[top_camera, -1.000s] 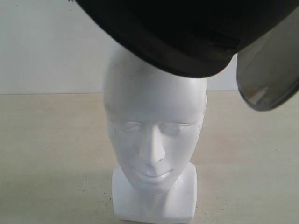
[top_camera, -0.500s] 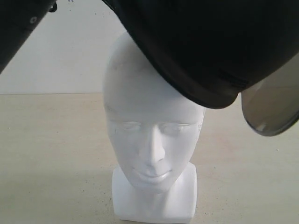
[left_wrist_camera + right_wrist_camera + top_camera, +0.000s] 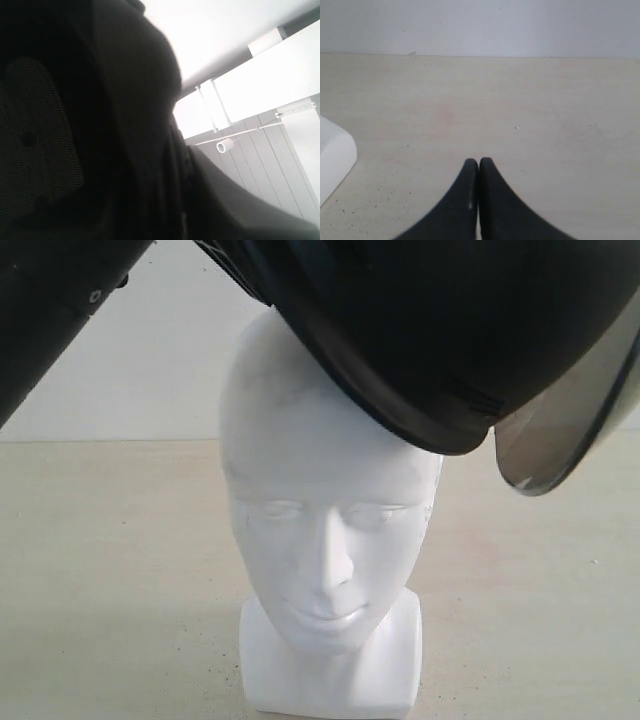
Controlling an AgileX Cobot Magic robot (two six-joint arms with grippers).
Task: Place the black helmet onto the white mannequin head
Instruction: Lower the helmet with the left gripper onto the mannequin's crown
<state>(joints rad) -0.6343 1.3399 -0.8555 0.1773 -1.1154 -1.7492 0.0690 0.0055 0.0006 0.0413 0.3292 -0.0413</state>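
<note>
The white mannequin head (image 3: 320, 510) stands upright on its squarish neck base, facing the exterior camera. The black helmet (image 3: 450, 330) hangs tilted above it, its rim down over the crown on the right side of that view. Its smoky visor (image 3: 560, 430) sticks out to the right. My left arm (image 3: 50, 310) reaches in from the top left and carries the helmet. The left wrist view is filled by the helmet (image 3: 125, 125) and its dark mesh lining (image 3: 40, 150), and the fingers are lost in the dark. My right gripper (image 3: 479, 162) is shut and empty, low over the table.
The beige table (image 3: 100, 570) spreads around the head, with a plain white wall behind. A corner of the white neck base (image 3: 332, 155) shows at the edge of the right wrist view. Ceiling panels (image 3: 260, 90) show past the helmet in the left wrist view.
The helmet has come lower over the head and turned, its visor swinging in toward the head. The left arm has come further into the top left of the exterior view.
</note>
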